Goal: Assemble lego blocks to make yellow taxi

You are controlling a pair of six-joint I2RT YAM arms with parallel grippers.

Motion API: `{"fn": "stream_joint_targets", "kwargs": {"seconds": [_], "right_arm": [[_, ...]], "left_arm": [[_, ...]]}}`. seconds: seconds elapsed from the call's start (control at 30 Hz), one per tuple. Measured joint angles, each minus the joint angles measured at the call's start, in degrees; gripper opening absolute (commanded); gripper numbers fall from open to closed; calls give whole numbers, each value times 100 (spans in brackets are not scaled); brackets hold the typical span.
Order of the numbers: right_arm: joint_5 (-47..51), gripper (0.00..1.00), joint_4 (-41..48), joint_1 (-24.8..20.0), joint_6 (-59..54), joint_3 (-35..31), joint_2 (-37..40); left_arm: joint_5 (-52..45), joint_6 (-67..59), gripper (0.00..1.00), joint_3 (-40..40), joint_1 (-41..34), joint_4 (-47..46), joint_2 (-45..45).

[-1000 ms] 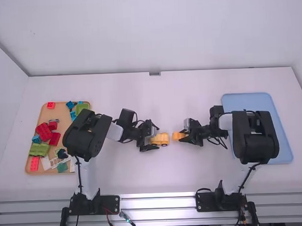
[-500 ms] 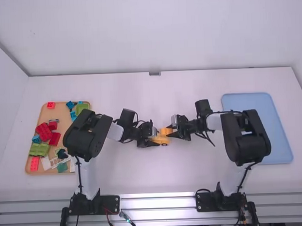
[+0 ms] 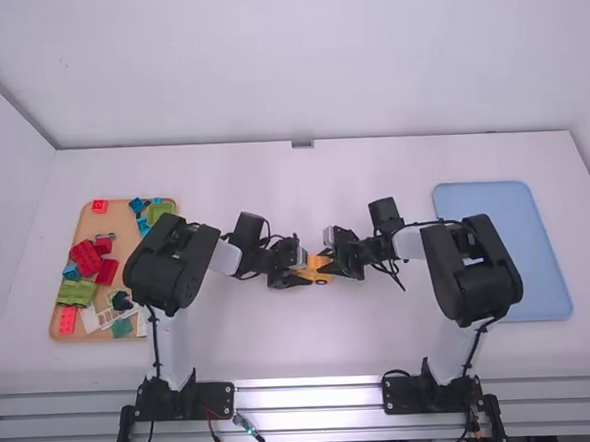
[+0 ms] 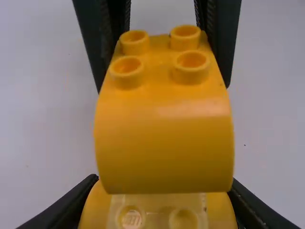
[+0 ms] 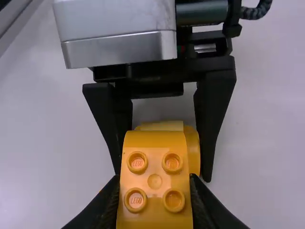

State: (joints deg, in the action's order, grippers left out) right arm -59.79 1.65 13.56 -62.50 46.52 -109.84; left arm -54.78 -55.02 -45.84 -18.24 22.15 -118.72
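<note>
One yellow wheeled base (image 3: 302,274) sits in my left gripper (image 3: 300,276), slightly left of the middle of the white table (image 3: 300,343). The left gripper is clenched on this base, one finger on either side. Its light-coloured upper face carries studs, and a dark wheel (image 3: 320,283) shows on its near side.

My right gripper (image 3: 328,263) grasps the second component: a curved yellow block (image 5: 155,181) with four studs. It closes on the block from the right, so the two grippers face each other across the work. The block overlaps the base in my left wrist view — I cannot tell whether the two parts are touching or seated.

Parts storage is at the left: a tan tray (image 3: 122,223). Red blocks (image 3: 85,258) lie toward its middle, with green blocks (image 3: 75,292) just nearer and to the left. A white lattice piece (image 3: 111,317) lies in the near portion. At the right side of the table I have a blue tray (image 3: 551,293) — the right arm (image 3: 474,272) extends above part of it.
</note>
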Motion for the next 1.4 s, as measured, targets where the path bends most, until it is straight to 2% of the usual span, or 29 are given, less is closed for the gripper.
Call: {"fn": "stream_joint_targets", "kwargs": {"seconds": [0.17, 0.4, 1.07, 1.23, 1.4], "right_arm": [[46, 6, -282, 72, 68, -79, 0], [103, 5, -1185, 219, 503, -372, 4], [774, 0, -1132, 573, 719, -396, 208], [828, 0, -1207, 570, 776, -470, 256], [776, 0, -1425, 389, 885, -557, 262]], "left_arm": [[50, 133, 34, 0, -4, 87, -2], [68, 203, 34, 0, -7, 107, 0], [59, 188, 31, -17, -15, 52, 0], [68, 188, 30, -17, -31, 70, 0], [85, 212, 29, -17, -48, 85, 0]]}}
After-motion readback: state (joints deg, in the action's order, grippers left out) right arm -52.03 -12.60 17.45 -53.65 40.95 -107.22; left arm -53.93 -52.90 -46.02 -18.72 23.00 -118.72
